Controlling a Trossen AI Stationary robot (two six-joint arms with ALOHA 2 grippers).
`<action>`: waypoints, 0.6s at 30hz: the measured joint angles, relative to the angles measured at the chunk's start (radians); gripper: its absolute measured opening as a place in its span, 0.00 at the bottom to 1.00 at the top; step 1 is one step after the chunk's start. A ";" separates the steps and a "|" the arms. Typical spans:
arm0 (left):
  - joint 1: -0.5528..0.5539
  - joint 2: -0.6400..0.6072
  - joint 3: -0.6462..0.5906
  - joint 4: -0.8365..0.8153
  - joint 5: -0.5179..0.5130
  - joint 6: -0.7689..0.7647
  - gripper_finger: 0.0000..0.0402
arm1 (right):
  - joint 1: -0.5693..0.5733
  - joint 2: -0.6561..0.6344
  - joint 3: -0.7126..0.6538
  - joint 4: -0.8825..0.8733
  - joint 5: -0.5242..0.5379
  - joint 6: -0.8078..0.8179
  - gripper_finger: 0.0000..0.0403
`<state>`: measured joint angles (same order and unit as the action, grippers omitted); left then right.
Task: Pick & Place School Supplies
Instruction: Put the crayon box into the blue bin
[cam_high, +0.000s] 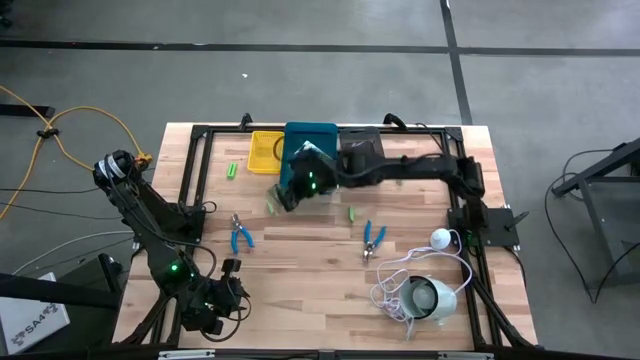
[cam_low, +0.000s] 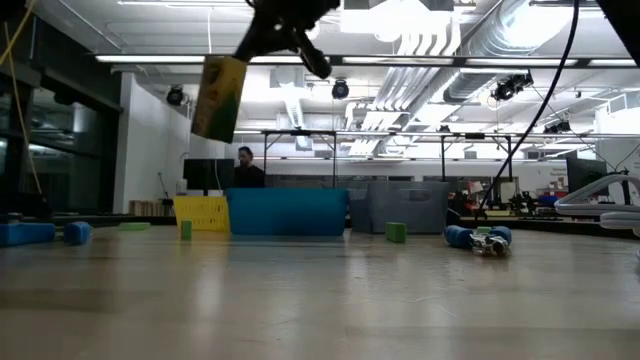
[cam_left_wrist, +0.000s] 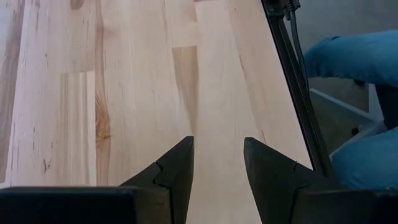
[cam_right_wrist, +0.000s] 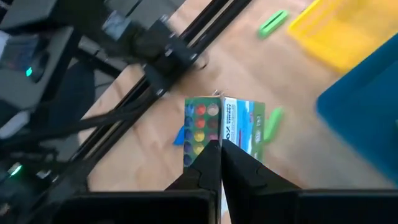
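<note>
Now right tool (cam_right_wrist: 220, 149) pinches crayon box (cam_right_wrist: 224, 127) by top edge, lifted clear of surface (cam_high: 300, 265), near blue bin (cam_high: 311, 140) at twelve o'clock, likely for drop-in. Left tool (cam_left_wrist: 217, 162) part open, empty, parked at seven o'clock.

Pale wood-plank table (cam_high: 300, 280), printed card crayon box (cam_right_wrist: 224, 127)

A robotics lab in an open industrial hall: exposed ceiling ducts (cam_low: 520, 40) and strip lights (cam_low: 330, 60) run above rows of workstations, a person (cam_low: 246, 168) at a monitor at 12 o'clock, beyond a wooden counter (cam_high: 310, 270) on grey concrete floor (cam_high: 300, 70).
</note>
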<state>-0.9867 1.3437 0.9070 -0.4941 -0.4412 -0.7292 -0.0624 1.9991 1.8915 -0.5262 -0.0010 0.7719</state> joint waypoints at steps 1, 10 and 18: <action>0.000 0.000 0.000 0.000 0.000 0.000 0.34 | -0.017 0.000 0.000 0.000 0.001 -0.011 0.01; 0.000 0.000 0.000 0.001 0.000 0.000 0.34 | -0.147 0.000 0.000 0.000 0.009 -0.062 0.01; 0.000 0.000 0.000 0.001 0.000 0.000 0.34 | -0.216 0.000 0.000 0.000 0.024 -0.079 0.01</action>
<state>-0.9867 1.3437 0.9070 -0.4934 -0.4416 -0.7288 -0.2780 1.9995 1.8915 -0.5261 0.0230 0.6933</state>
